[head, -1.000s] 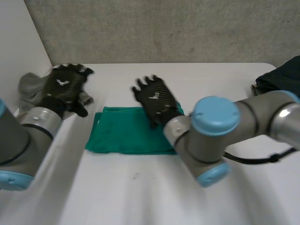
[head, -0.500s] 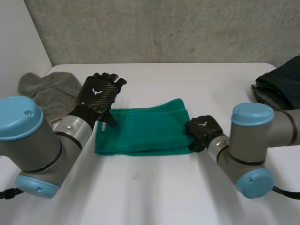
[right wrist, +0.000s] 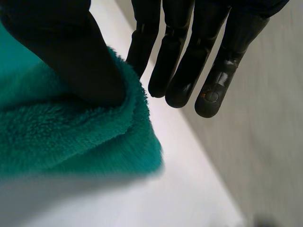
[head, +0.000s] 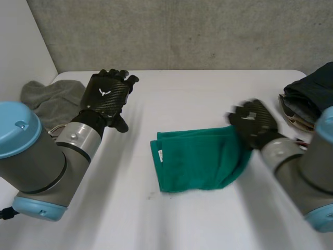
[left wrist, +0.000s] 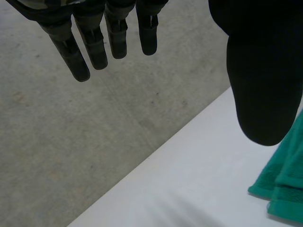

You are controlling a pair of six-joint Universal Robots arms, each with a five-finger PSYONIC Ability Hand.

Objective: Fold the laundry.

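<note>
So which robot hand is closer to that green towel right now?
The right. The right robot hand has its thumb on the right edge of the green towel; the left robot hand is off to the towel's left, apart from it.

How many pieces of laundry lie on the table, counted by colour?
green towel: 1
grey cloth: 1
dark blue cloth: 1
Total: 3
</note>
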